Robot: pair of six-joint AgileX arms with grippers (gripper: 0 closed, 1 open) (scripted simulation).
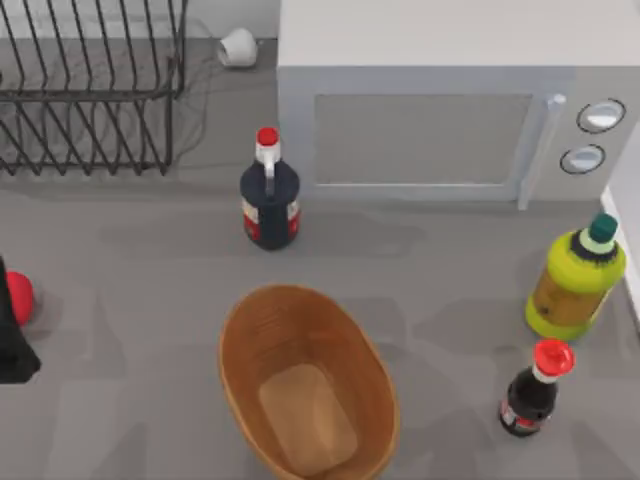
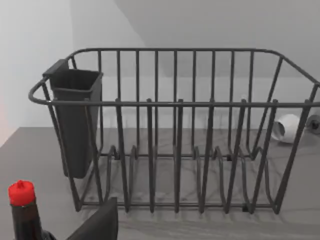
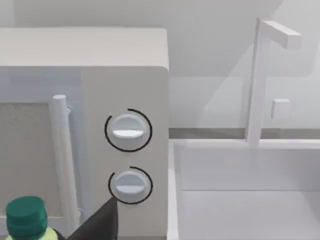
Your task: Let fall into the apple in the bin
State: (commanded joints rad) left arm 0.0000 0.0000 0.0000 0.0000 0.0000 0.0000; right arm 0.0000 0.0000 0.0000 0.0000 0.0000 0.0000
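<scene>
1. Your microwave (image 1: 430,120) fills the table's 12-to-2 o'clock stretch. In the right wrist view its two dials (image 3: 128,131) sit beside a white sink (image 3: 240,190) with a tap.
2. The black wire rack (image 1: 90,90) stands at 10 o'clock. The left wrist view looks straight at its bars, with a dark cup (image 2: 75,120) hung on one end.
3. The bin (image 1: 305,385) sits near 6 o'clock, upright and empty: its lighter bottom is bare. Nothing has been dropped yet.
4. Three bottles stand clear of the bin: yellow-green bottle (image 1: 578,280) at 3 o'clock, small dark bottle (image 1: 533,390) at 4 o'clock, dark bottle (image 1: 270,195) near centre.
5. The apple (image 1: 18,298) is at 9 o'clock, at the table's very left edge, well apart from the bin.
6. Judging by this, the carry to the bin and the release both remain.
7. A dark shape of the left arm (image 1: 12,345) covers part of the apple. You cannot tell whether the left gripper holds it, or how its fingers stand.
8. The right gripper's state cannot be told either.
</scene>
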